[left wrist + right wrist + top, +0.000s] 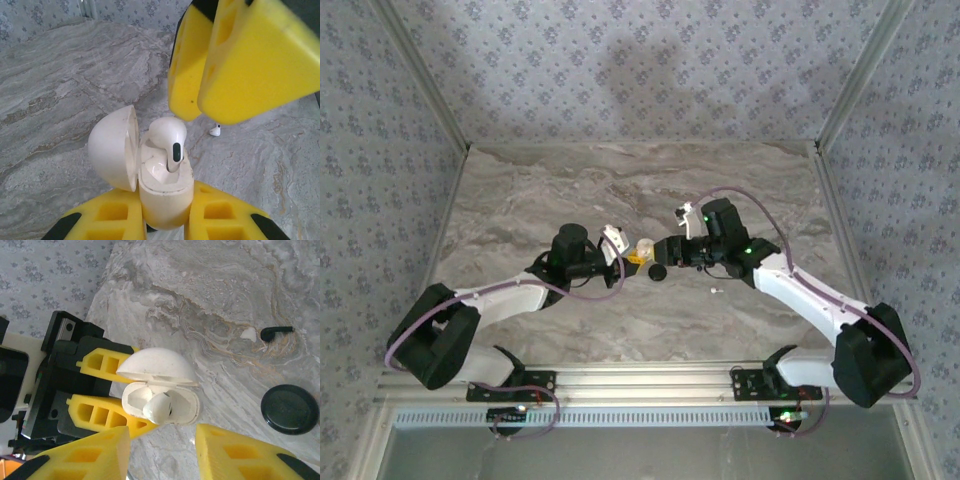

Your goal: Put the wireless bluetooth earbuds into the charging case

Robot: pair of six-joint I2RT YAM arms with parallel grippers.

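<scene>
Pinching the charging case [165, 192] by its lower half with the left claw [162, 212], one yellow finger [112, 217] pressed to each side. Lid [112, 147] swung wide open and standing off to one side of the body, hollow inside on show.

Seated partway in the open case: one earbud [169, 136], rounded head up above the rim, stem pointing down into the cavity (dark oval patch on the stem facing the left wrist camera). Not fully sunk in.

Hovering close over that earbud with the right claw [162, 432], fingers spread, nothing between them, tips just short of the case rim.

Lying loose on the marbled worktop [60, 80], beyond the case: the second earbud [215, 131], tiny and white, well apart from both claws.

Flat on the worktop near the case, on the right arm's side: a black round disc [290, 409], touching nothing.

Further out in the right wrist view, a dark stem-shaped mark [277, 331] next to a small white blob (object or shadow, cannot tell).

From above, both arms reaching in to the middle of the worktop, claws nearly tip to tip with the case between them.
</scene>
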